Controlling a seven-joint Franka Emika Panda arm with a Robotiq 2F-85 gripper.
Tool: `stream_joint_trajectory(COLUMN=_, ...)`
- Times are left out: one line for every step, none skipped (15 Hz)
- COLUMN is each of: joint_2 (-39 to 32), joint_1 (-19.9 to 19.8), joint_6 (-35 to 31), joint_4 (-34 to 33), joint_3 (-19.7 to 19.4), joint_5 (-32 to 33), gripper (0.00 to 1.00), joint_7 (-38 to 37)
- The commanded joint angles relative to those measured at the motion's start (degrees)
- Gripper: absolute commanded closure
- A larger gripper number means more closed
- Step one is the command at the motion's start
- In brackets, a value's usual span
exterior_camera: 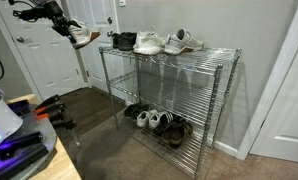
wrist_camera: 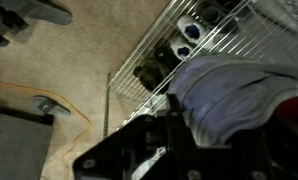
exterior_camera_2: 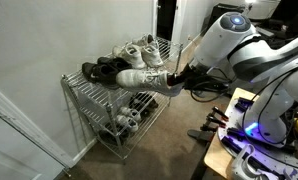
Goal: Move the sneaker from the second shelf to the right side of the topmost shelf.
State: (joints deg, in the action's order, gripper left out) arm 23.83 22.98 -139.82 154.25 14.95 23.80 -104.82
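Wrist view shows the pincer [wrist_camera: 177, 108] clamped on the sneaker [wrist_camera: 229, 95], which in both exterior views hangs midair just off the topmost shelf [exterior_camera: 189, 58].

Wrist view: sneaker [wrist_camera: 234, 95] blurred, cut by right edge. Gripper [wrist_camera: 174, 120] dark at the bottom, I can make out its bolts. Both exterior views: arm [exterior_camera: 34, 12] cut by frame edge, sneaker heel buried in gripper. Low shoes [exterior_camera: 159, 122] on rack [exterior_camera: 221, 100] too small, I can't count pairs.

Exterior views high, oblique on rack [exterior_camera: 164, 97]; wrist view close above.
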Motion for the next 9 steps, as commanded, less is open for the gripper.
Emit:
stream_joint_trajectory(joint_2=-1.14, joint_1=-2.78, joint_6=-15.78, joint_4=3.17, joint_3=-2.50, joint_5=5.64, gripper=0.94, joint_7=-0.03)
stream_joint_trajectory(joint_2=-2.36, joint_1=-3.62, joint_6=-19.67, joint_4=3.64, joint_3=-3.17, joint_5=6.97, gripper=0.94, joint_7=0.28)
stream_joint_trajectory(joint_2=-2.90, joint_1=-8.58, joint_6=-23.43, joint_4=4.08, joint_3=0.88, joint_5=4.42, gripper=0.94, joint_7=2.96)
stream_joint_trajectory(joint_2=-4.82, joint_1=-5.96, joint_6=-26.01, joint_4=4.16, joint_3=-3.26, joint_5=8.17, gripper=0.94, joint_7=0.88)
stream_joint_trajectory(joint_2=-6.26, joint_1=-7.47, joint_6=-28.91, joint_4=4.22, joint_3=-3.02, joint_5=8.68, gripper=0.94, joint_7=1.54)
stream_joint_trajectory(joint_2=-7.71, joint_1=-8.08, joint_6=-31.24, joint_4=4.18, joint_3=-3.46, joint_5=9.58, gripper=0.94, joint_7=1.78)
stream_joint_trajectory(joint_2=-5.57, joint_1=-6.53, joint_6=-25.74, joint_4=4.25, joint_3=-2.72, joint_5=7.46, gripper=0.86, joint_7=0.85)
stream_joint_trajectory(joint_2=-6.91, joint_1=-7.14, joint_6=-27.68, joint_4=4.24, joint_3=-3.10, joint_5=8.28, gripper=0.86, joint_7=0.87)
stream_joint_trajectory(joint_2=-7.82, joint_1=-7.40, joint_6=-28.53, joint_4=4.21, joint_3=-3.33, joint_5=8.46, gripper=0.86, joint_7=0.92)
